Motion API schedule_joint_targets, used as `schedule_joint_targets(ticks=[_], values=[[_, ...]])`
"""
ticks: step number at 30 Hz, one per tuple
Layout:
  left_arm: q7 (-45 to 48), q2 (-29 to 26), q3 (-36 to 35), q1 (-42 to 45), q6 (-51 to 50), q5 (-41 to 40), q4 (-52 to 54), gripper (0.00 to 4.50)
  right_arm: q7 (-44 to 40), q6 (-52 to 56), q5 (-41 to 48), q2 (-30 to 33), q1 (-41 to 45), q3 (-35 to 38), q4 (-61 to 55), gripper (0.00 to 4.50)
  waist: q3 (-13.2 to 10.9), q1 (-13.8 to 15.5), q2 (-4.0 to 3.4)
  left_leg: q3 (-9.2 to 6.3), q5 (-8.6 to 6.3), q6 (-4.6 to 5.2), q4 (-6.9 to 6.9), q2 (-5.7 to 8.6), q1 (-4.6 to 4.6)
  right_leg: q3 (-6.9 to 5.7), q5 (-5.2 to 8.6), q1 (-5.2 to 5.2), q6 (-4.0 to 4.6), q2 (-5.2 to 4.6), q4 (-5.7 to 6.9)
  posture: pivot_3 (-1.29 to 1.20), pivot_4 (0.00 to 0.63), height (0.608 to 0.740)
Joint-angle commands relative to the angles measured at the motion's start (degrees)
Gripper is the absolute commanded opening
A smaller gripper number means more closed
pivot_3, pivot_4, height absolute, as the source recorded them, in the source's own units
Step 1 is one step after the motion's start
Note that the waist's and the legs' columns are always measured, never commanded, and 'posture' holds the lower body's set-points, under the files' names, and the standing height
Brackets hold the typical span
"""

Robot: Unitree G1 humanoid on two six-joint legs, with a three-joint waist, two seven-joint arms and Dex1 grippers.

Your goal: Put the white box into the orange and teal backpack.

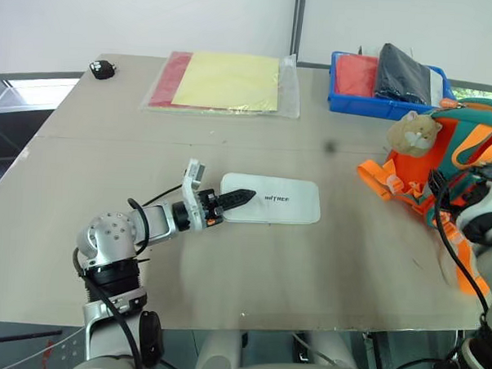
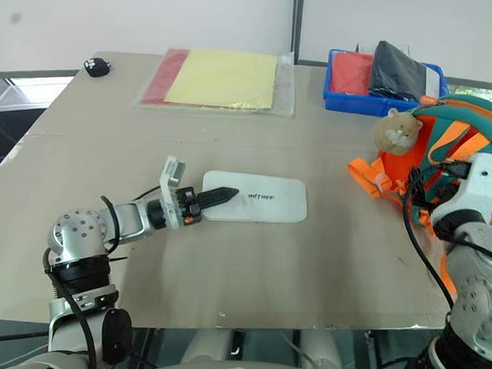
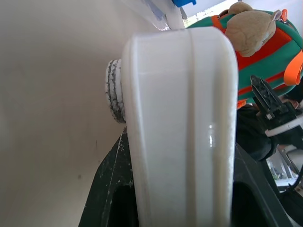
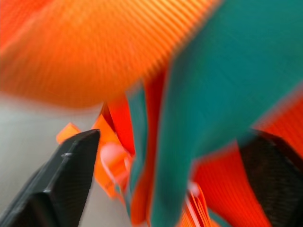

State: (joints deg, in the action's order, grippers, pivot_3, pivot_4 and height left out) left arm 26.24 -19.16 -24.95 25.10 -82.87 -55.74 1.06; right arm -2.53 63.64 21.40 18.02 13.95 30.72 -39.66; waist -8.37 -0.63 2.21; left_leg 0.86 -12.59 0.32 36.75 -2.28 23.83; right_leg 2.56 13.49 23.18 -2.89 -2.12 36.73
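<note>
The white box [image 1: 282, 200] is held up above the table's middle, dark lettering up. My left gripper [image 1: 241, 196] is shut on its near left end, one black finger lying over the top. In the left wrist view the box's rounded edge [image 3: 180, 118] stands between the two fingers [image 3: 106, 189]. The orange and teal backpack [image 1: 409, 179] sits at the right edge with a beige plush charm [image 1: 413, 132] on it. My right gripper [image 4: 173, 142] is open right against the backpack, with a teal and orange part of it between the wide-apart fingers [image 4: 71, 175].
A clear sleeve of yellow and red paper [image 1: 226, 81] lies at the table's far side. A blue bin [image 1: 347, 103] with red and dark items stands at the far right, behind the backpack. A small black object [image 1: 102, 68] sits at the far left corner.
</note>
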Motion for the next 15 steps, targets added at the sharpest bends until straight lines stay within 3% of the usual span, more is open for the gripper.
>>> schedule_joint_targets(ticks=[1, 6, 10, 15], values=[[-3.7, 0.7, -2.2, -1.1, 4.0, 1.1, 2.0, 1.03, -0.5, -9.9, -3.0, 0.9, 2.0, -3.3, 5.5, 2.63, 0.0, -0.1, -0.01, 0.01, 0.00, 0.00, 0.00, 0.00, 0.00, 0.01, 0.00, 0.00, 0.00, 0.00, -0.01, 0.00, 0.150, 0.740], [-6.2, 4.3, -6.1, -1.9, 9.2, -2.8, 5.7, 1.03, -6.9, -20.8, -3.2, 3.0, 4.0, -8.3, 11.5, 0.04, -0.1, -0.5, -0.09, 0.10, 0.00, 0.00, -0.01, -0.03, -0.02, 0.11, -0.01, 0.04, -0.02, 0.04, 0.01, 0.00, 0.150, 0.740], [-9.8, 6.6, -9.3, -0.5, 12.3, -6.4, 6.2, 1.03, -12.9, -26.4, -0.4, 3.1, 8.1, -11.8, 15.1, 0.04, -0.2, -1.0, -0.14, 0.12, 0.00, 0.00, -0.01, -0.04, -0.02, 0.15, -0.03, 0.06, -0.05, 0.09, 0.02, 0.00, 0.150, 0.740], [-13.5, 5.4, -13.0, 2.3, 18.6, -8.6, 6.4, 1.03, -26.0, -33.0, 3.2, 1.6, 20.0, -21.3, 22.7, 0.04, -0.4, -2.0, -0.17, 0.21, 0.00, 0.00, -0.11, -0.05, 0.04, 0.28, -0.16, 0.20, -0.27, 0.14, 0.02, 0.00, 0.150, 0.740]])
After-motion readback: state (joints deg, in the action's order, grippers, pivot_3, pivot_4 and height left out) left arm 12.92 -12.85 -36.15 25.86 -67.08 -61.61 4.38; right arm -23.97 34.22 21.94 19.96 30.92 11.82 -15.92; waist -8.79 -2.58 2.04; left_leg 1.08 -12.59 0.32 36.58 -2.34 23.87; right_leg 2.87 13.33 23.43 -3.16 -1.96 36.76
